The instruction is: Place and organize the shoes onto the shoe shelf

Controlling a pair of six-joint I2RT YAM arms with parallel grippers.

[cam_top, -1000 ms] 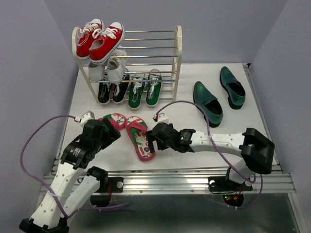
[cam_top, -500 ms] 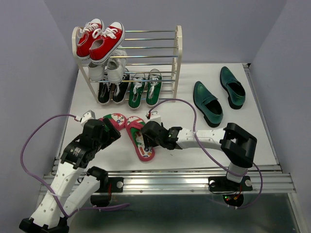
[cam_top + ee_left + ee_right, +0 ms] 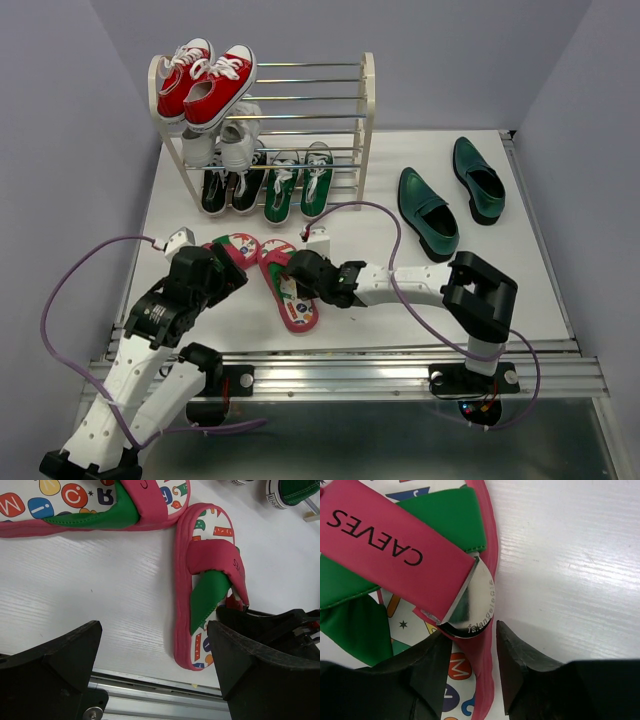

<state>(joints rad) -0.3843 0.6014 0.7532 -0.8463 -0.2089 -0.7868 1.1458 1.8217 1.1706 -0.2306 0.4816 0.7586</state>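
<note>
white table (image 3: 540,260) carries everything. at its far left stands the shelf (image 3: 366,110), cream side frames and thin silver rods, three tiers. the left arm (image 3: 150,325) bends in from the near left corner. the right arm (image 3: 425,290) lies low and stretched leftward across the near part of the table. two dark green loafers (image 3: 428,213) lie on the table right of the shelf, apart from each other. the pink flip-flops (image 3: 238,248) lie on the table in front of the shelf, between the two arms, their far ends close together. on the shelf, red sneakers (image 3: 205,80) sit at the left of the top tier and white sneakers (image 3: 228,148) on the middle tier below them. black sneakers (image 3: 228,188) and green sneakers (image 3: 298,182) stand side by side on the lowest tier. the left gripper (image 3: 152,627) hangs over bare table just beside the flip-flops, its fingers spread wide and holding nothing. the right gripper (image 3: 495,630) is down at the right flip-flop (image 3: 212,565), fingers drawn near together. one finger is over the patterned insole, the other over the table, with the pink edge between them. whether they pinch that edge cannot be told. just beyond the fingertips a pink strap (image 3: 385,535) printed "caeves" crosses a green one and ends in a small shiny metal disc (image 3: 472,607).
</note>
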